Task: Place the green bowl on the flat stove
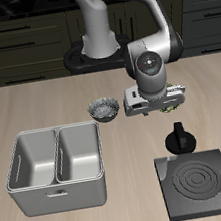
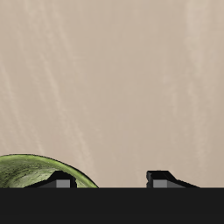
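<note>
The green bowl shows in the wrist view, as an olive-green speckled rim right beside one fingertip; I cannot tell whether they touch. In the exterior view my hand hides part of it. My gripper hangs over the table's middle, farther back than the flat stove. In the wrist view the gripper has its jaws wide apart with the green bowl's rim partly between them, holding nothing. The stove is a black slab with pale rings near the table's front edge, its black knob toward the gripper.
A grey-blue speckled bowl sits beside the gripper. A grey double-basin sink stands near the front edge, on the other side from the stove. The robot's base is at the table's back.
</note>
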Motion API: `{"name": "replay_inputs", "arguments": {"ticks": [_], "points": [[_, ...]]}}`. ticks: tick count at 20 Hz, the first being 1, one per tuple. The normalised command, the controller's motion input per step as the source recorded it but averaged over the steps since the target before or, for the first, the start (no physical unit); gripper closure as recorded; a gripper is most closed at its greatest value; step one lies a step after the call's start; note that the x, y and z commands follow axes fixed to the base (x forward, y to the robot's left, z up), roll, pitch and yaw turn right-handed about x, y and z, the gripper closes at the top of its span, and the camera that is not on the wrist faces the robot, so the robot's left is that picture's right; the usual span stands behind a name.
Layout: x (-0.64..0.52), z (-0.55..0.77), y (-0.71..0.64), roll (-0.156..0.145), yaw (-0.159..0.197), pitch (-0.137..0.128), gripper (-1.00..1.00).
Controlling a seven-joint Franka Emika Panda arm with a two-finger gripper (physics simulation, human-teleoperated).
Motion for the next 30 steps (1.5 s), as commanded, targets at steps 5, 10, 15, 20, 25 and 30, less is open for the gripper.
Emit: {"name": "replay_inputs", "arguments": {"ticks": [5,10,15,20,25,30], "points": [[-0.01,0.06,0.0,0.017,-0.007,-0.011,1.0],[-0.01,0.19,-0.06,0.029,-0.034,-0.043,1.0],[0.07,0.22,-0.05,0.016,-0.006,-0.034,1.0],[0.06,0.64,-0.1,-0.011,0.014,-0.118,1.0],[-0.01,0.69,0.0,-0.017,0.025,-0.127,1.0],[-0.07,0.75,-0.05,-0.027,-0.001,-0.149,1.0]]}}
